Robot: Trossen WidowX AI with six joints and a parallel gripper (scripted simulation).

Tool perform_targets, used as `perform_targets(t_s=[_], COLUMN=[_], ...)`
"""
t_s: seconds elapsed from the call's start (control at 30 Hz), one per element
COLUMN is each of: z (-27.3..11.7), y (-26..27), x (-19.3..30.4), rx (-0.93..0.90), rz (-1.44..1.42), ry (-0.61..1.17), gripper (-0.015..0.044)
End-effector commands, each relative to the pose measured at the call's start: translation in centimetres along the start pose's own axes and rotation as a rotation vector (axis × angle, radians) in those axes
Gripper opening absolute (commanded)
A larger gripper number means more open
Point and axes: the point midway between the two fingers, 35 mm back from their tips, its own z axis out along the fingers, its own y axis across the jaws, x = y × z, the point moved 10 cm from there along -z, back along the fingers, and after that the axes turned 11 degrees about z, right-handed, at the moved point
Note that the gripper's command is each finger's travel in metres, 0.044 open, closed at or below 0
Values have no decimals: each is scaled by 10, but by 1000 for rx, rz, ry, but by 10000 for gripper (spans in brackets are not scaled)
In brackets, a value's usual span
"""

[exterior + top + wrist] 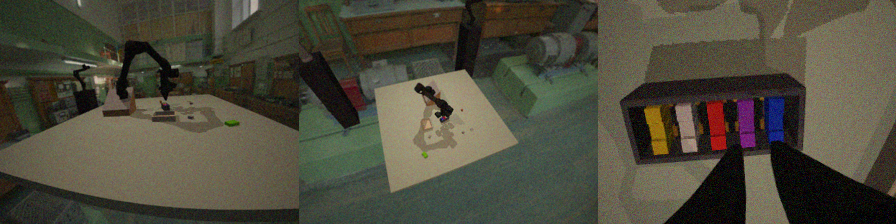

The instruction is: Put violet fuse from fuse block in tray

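The dark fuse block (713, 82) (444, 120) (165, 106) lies on the table and holds a row of fuses. In the wrist view they run yellow (658, 130), white (687, 127), red (716, 125), violet (746, 122) and blue (774, 120). The violet fuse sits in its slot. My gripper (755, 152) (165, 98) hangs just above the block, near the violet fuse. Its fingers are nearly together with a narrow gap and nothing between them. The low tan tray (427, 124) (164, 117) lies next to the block.
The arm's base stands on a brown pedestal (116, 104) at the back of the table. A small green block (425, 154) (231, 123) lies near the front. Tiny bits (461, 110) (471, 129) lie to the right of the block.
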Motion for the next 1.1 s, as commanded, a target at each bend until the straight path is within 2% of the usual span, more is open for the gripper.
perform_targets(t_s=[0.0,1.07], z=[4,30], y=[0,0], x=[1,2], rx=[-3,-2], rz=[5,5], ry=[4,4], gripper=[62,62])
